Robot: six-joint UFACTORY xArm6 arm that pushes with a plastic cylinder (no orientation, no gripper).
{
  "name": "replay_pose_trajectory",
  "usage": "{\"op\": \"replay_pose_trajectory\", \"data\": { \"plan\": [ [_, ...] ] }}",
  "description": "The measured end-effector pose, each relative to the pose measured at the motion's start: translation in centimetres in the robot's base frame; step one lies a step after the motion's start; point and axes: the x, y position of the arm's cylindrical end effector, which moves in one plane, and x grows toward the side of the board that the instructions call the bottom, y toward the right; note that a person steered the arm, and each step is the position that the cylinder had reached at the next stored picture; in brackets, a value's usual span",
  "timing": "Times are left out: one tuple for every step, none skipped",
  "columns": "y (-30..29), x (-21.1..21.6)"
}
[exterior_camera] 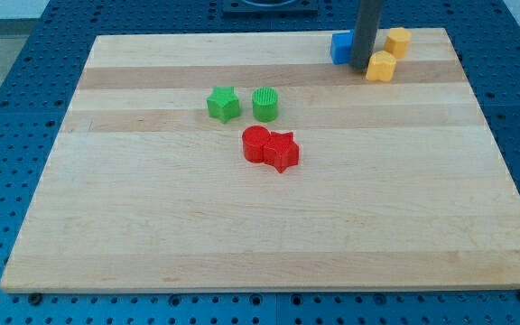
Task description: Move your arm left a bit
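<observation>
My tip (pixel 360 69) is at the view's top right, on the wooden board (pixel 152 226). It stands between a blue block (pixel 340 48) on its left and a yellow block (pixel 381 67) on its right, close to both. Another yellow block (pixel 397 41) lies just behind, toward the view's top. The rod hides part of the blue block. Near the board's middle sit a green star block (pixel 224 104) and a green cylinder block (pixel 265 105) side by side. Just below them a red cylinder block (pixel 256 143) touches a red star block (pixel 282 151).
The board lies on a blue perforated table (pixel 7 108). The board's top edge runs just behind the blue and yellow blocks.
</observation>
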Motion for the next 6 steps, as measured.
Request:
{"op": "replay_pose_trajectory", "data": {
  "plan": [
    [0.0,-0.3],
    [0.0,-0.4],
    [0.0,-0.3],
    [-0.7,0.7],
    [-3.4,1.2],
    [-7.4,0.5]
  ]
}}
